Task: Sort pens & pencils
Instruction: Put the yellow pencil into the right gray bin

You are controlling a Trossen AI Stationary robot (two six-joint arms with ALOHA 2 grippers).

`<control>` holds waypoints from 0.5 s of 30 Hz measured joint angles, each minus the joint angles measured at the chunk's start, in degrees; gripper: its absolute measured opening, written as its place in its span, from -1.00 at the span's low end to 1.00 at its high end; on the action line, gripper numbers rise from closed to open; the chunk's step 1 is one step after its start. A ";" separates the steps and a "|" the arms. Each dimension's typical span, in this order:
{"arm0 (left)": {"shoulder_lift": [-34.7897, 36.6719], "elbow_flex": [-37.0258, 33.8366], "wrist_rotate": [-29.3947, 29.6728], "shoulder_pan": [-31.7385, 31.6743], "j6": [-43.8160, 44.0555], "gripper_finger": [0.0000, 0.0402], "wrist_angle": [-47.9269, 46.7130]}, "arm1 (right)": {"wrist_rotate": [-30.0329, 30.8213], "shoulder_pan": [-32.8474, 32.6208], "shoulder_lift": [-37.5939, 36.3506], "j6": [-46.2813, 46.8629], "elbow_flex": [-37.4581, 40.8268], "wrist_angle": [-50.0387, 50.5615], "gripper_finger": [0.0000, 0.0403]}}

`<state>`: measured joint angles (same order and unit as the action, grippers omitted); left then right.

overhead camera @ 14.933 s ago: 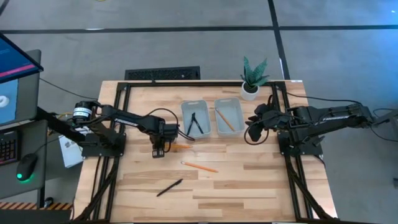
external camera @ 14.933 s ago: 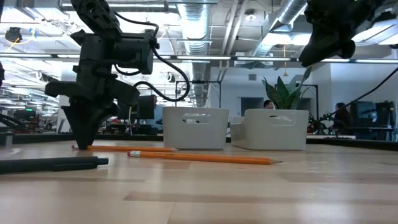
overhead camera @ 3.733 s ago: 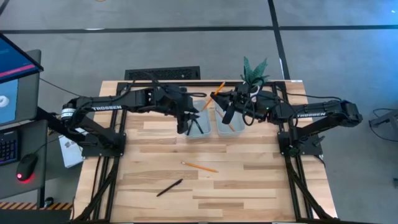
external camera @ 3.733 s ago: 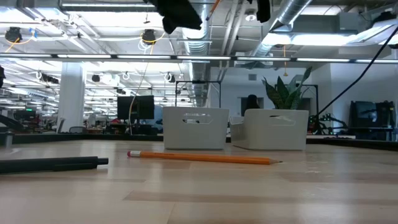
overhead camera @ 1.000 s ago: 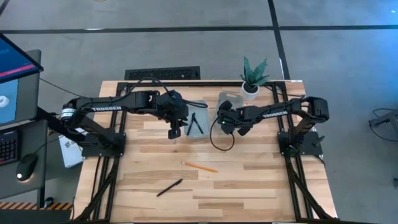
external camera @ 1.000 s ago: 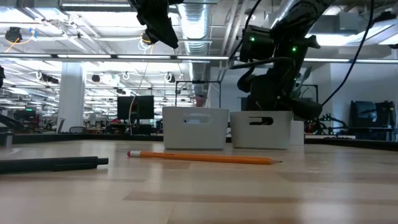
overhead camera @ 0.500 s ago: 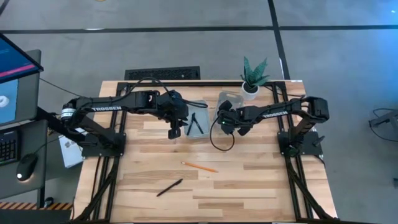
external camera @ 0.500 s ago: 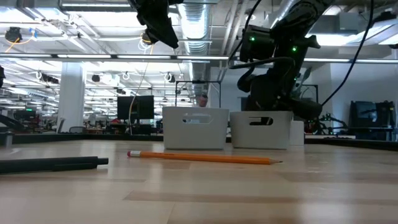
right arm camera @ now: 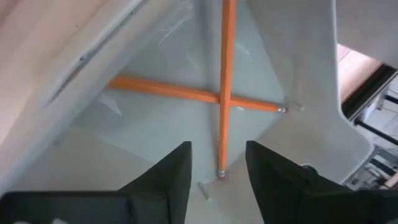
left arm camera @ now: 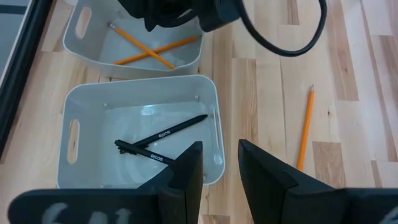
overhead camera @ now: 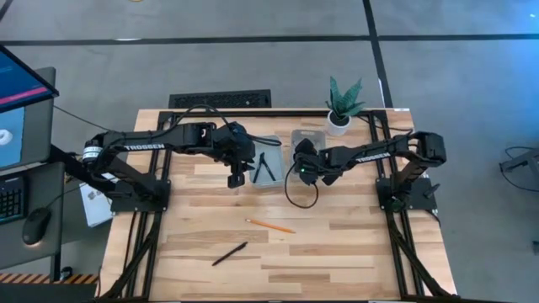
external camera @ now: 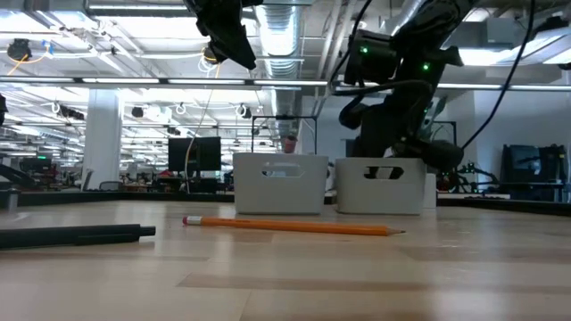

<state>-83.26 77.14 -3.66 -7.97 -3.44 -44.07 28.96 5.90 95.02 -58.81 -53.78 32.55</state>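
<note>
Two black pens (left arm camera: 163, 140) lie crossed in the left white tray (overhead camera: 266, 165). Two orange pencils (right arm camera: 222, 93) lie crossed on the floor of the right white tray (overhead camera: 308, 136). A third pencil (overhead camera: 269, 225) and a third pen (overhead camera: 229, 253) lie flat on the table, nearer the near edge. My left gripper (overhead camera: 237, 178) hangs open and empty, high above the table just left of the pen tray. My right gripper (right arm camera: 217, 168) is open and empty, reaching down into the pencil tray above the crossed pencils. My right gripper stands with its fingers inside the pencil tray, pointing down at its floor. The arm hides the fingertips in the high view, and I cannot tell whether they touch the tray's wall (right arm camera: 292, 68) or floor.
A potted plant (overhead camera: 341, 105) stands at the far edge, right of the pencil tray. Black frame rails (overhead camera: 165, 160) run along the table's left and right sides. Bare wood (overhead camera: 337, 252) lies around the loose pencil and pen on the near half.
The right gripper has shifted a little toward the table's left over the pencil tray. In the low view the pencil tray has slid a short way sideways. The left arm has risen and moved; the loose pencil and the loose pen have kept still.
</note>
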 joint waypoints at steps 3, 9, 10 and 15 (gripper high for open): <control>0.00 0.00 0.00 0.00 0.00 -0.53 0.00 | 1.36 -1.02 -0.08 -0.03 0.00 0.03 -0.09; 0.00 0.00 0.00 0.00 0.00 -0.53 0.02 | 1.56 -2.34 -2.10 0.28 0.00 -0.24 -0.06; 0.00 0.00 0.00 0.00 -0.01 -0.53 0.01 | 1.55 -2.53 -2.69 0.28 0.00 -0.23 -0.05; 0.00 0.00 0.00 0.00 -0.02 -0.53 0.00 | 1.90 -2.93 -6.39 0.30 -0.01 -0.24 -0.05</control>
<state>-83.26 77.14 -3.66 -7.97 -3.46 -44.07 30.86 2.97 88.63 -58.51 -53.79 32.31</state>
